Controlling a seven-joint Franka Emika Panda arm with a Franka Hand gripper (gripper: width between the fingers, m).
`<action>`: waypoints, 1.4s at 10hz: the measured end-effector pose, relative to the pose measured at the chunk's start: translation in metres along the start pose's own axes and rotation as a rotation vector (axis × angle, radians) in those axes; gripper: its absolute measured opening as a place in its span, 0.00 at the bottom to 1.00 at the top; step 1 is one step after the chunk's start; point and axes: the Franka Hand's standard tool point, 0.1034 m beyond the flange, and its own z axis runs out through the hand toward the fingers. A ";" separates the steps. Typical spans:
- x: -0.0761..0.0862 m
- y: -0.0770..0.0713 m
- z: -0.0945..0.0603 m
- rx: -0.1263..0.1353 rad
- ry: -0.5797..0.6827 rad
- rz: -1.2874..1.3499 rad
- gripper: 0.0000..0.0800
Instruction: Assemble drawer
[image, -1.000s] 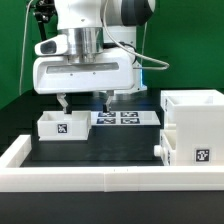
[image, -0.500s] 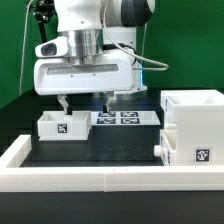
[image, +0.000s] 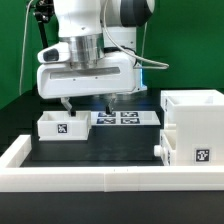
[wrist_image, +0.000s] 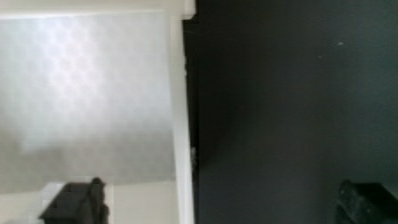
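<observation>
The white two-finger gripper (image: 88, 103) hangs with its jaws spread wide and empty, just above the small shallow white plastic tray (image: 62, 126) at the exterior view's left. The large hollow white plastic shell (image: 196, 128) stands well apart at the right. Between them, farther back, the flat marker board (image: 122, 118) lies on the black table (image: 100, 148).

Desk (image: 100, 150): black, flat.
Exterior view's left: small tray (image: 62, 126), tagged, open side up.
Middle, far side: marker board (image: 125, 118), just beside the tray.
Exterior view's right: drawer shell (image: 195, 125).
Near edge: low white border wall (image: 100, 180).
</observation>
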 end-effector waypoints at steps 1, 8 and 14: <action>0.000 0.000 0.000 0.000 0.000 0.000 0.81; -0.039 0.007 0.035 -0.032 0.015 -0.063 0.81; -0.039 0.012 0.038 -0.038 0.025 -0.056 0.81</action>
